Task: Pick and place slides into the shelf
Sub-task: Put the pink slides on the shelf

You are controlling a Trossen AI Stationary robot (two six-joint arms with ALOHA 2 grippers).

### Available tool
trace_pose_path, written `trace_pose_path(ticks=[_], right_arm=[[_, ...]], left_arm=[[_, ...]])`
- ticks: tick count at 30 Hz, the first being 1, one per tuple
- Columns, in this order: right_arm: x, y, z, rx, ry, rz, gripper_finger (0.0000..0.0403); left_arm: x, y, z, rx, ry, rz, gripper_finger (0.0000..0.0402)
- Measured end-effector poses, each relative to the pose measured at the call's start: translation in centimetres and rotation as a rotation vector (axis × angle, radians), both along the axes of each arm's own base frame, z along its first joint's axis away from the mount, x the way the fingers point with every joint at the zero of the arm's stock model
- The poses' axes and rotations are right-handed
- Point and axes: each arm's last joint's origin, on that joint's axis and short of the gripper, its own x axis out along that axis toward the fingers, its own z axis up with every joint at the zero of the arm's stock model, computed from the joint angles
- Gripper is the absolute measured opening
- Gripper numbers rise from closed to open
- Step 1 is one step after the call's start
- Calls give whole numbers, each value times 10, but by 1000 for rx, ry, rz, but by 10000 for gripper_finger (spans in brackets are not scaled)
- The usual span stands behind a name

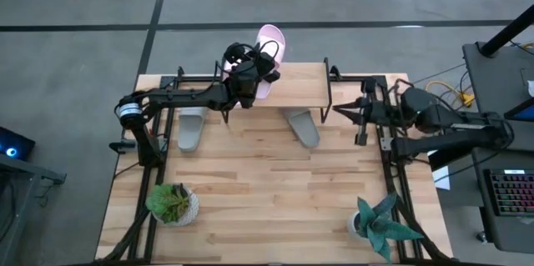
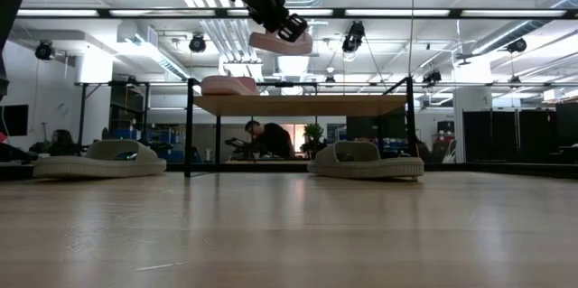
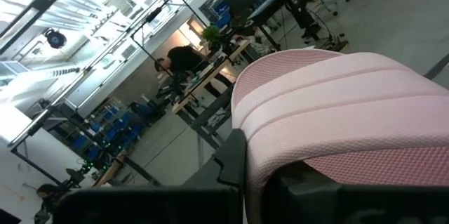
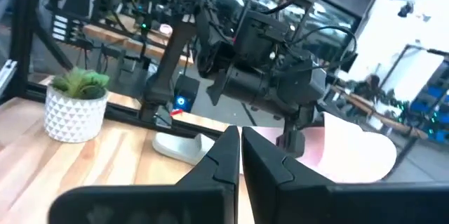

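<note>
My left gripper (image 1: 250, 72) is shut on a light pink slide (image 1: 271, 47), which hangs above the shelf (image 1: 334, 82) at its far edge. The low view shows this slide (image 2: 280, 42) clear above the plank (image 2: 307, 105). A second pink slide (image 2: 230, 85) lies sole down on the plank's top. Two grey slides (image 1: 193, 127) (image 1: 302, 127) rest on the table at the shelf's near side. My right gripper (image 1: 344, 110) is shut on nothing, by the shelf's right end. My left gripper pinches the pink slide between its two fingers (image 3: 231, 161), on the slide's strap. The fingers come roughly level from the table's left and near side. The slide is lifted clear of the shelf, roughly level, and reaches past the shelf's far edge.
Two potted plants stand near the front corners, one on the left (image 1: 173, 203) and one on the right (image 1: 380, 223). Black frame rails (image 1: 154, 174) run along both sides of the table. A keyboard (image 1: 509, 195) lies off the table to the right. Bare wood (image 1: 275, 191) lies between the plants.
</note>
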Motion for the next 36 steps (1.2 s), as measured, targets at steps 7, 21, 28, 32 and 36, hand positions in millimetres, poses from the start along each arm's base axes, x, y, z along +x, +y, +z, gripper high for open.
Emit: trace_pose_path(ticks=[7, 21, 28, 32, 36], right_arm=[[-18, 0, -37, 2, -42, 16, 8], [-17, 0, -53, -11, -60, 8, 8], [-17, 0, -53, -10, -57, 9, 8], [-16, 0, -55, 1, -52, 9, 8], [-16, 0, -55, 8, -52, 9, 8]], left_arm=[[2, 0, -2, -9, 3, -47, 0], [-1, 3, -24, -164, -192, 8, 0], [-4, 6, -31, -217, -282, 35, 0], [-4, 7, -38, -232, -342, 50, 0], [0, 11, -54, -234, -333, 92, 0]])
